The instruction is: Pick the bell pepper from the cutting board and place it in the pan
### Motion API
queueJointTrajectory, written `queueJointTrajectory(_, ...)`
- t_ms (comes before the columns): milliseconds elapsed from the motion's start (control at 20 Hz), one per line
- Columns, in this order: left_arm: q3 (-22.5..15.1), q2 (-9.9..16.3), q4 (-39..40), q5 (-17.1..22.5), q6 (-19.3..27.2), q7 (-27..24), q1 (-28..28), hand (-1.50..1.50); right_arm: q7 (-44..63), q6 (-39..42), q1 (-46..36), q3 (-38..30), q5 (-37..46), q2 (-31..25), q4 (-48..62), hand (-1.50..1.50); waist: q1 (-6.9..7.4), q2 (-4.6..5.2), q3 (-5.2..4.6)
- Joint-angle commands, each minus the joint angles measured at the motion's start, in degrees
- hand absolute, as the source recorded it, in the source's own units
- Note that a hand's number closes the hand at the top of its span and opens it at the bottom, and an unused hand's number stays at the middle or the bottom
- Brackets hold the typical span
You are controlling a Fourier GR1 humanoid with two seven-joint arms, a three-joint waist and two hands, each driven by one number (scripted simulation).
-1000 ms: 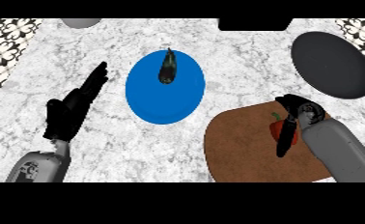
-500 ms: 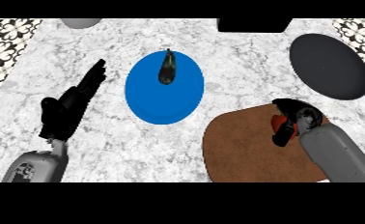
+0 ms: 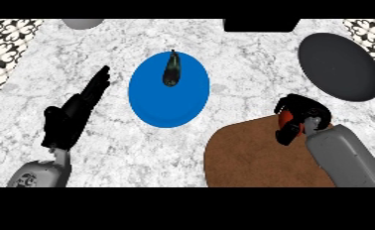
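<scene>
- The right hand (image 3: 299, 119) sits at the upper right edge of the brown cutting board (image 3: 249, 159), its fingers curled round the red bell pepper (image 3: 286, 121); only a small patch of red shows between them.
- That curl suits the task: by this look the pepper is enclosed so it can be carried off the board, and the hand lies on the board's side nearest the pan.
- Whether the pepper rests on the board or is already lifted clear cannot be told from this steep downward view.
- The dark pan (image 3: 338, 73) lies above and to the right of that hand, apart from it, with its right side cut off by the view's edge; no handle can be made out.
- The left hand (image 3: 72, 116) rests open at the view's left, fingers straight and pointing up the counter (image 3: 242, 50), holding nothing and well apart from the board.
- A blue plate (image 3: 168, 102) stands between the two hands, with a dark elongated thing (image 3: 172, 70) on its upper part; what it is cannot be made out.
- At the top edge a grey round shape (image 3: 82, 23) and a black block (image 3: 261, 25) are cut off and not identifiable.
</scene>
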Motion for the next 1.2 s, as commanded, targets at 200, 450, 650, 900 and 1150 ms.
queueJointTrajectory(200, -0.3, -1.2, 0.8, -1.3, 1.1, -0.1, -1.0, 0.0, -1.3, -22.2, -5.5, 1.2, 15.0, 6.1, -11.3, 1.5, -0.2, 0.08, 0.41)
queueJointTrajectory(450, 1.5, 0.9, 0.4, 0.4, -1.1, -0.9, 1.0, 0.0, 3.4, -31.5, -6.8, 6.2, 30.3, 6.1, -18.5, 1.5, -0.1, -0.24, 0.29)
queueJointTrajectory(650, 0.3, -1.2, -0.2, -1.1, 0.6, 0.9, -0.6, 0.0, 5.4, -33.7, -3.5, 6.5, 35.4, 6.2, -25.8, 1.5, -0.56, -0.02, 0.35)
queueJointTrajectory(900, 1.4, -0.3, -2.7, -0.1, -1.2, 3.9, -1.7, 0.0, 4.0, -42.1, -1.2, 3.5, 41.4, 10.0, -20.5, 1.5, 0.15, 0.27, 0.37)
queueJointTrajectory(1150, 0.9, -0.9, -4.1, -0.9, -1.3, 1.7, 2.7, 0.0, -5.9, -49.2, 1.6, -8.6, 32.3, 6.6, -17.7, 1.5, 0.28, 0.34, 0.4)
